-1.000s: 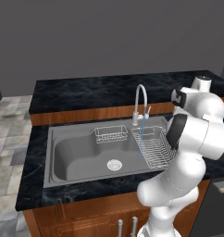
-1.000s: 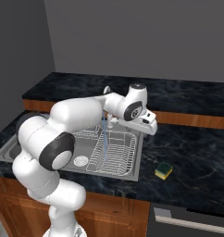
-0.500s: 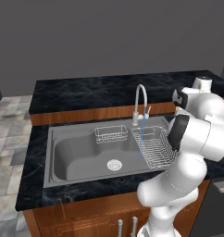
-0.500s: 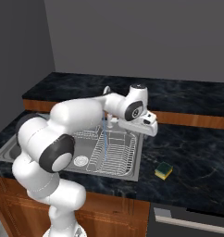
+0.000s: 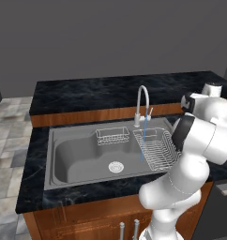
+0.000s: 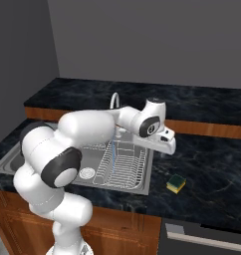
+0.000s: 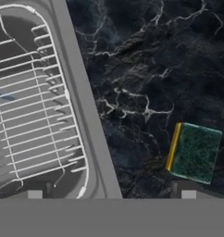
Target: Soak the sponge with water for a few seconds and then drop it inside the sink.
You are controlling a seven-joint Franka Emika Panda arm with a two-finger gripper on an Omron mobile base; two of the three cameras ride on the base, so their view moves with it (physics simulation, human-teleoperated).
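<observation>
Hand view: sponge (image 7: 193, 152) lies on black counter (image 7: 146, 69), lower right of frame, just above right fingertip (image 7: 188, 194). Gripper (image 7: 111, 194) jaws spread wide, holding nothing.

Glossy white rounded arm (image 6: 87, 129) with dark joint bands.

Flat, even rendered light throughout, soft faint shadows, no glare, slightly pixelated
</observation>
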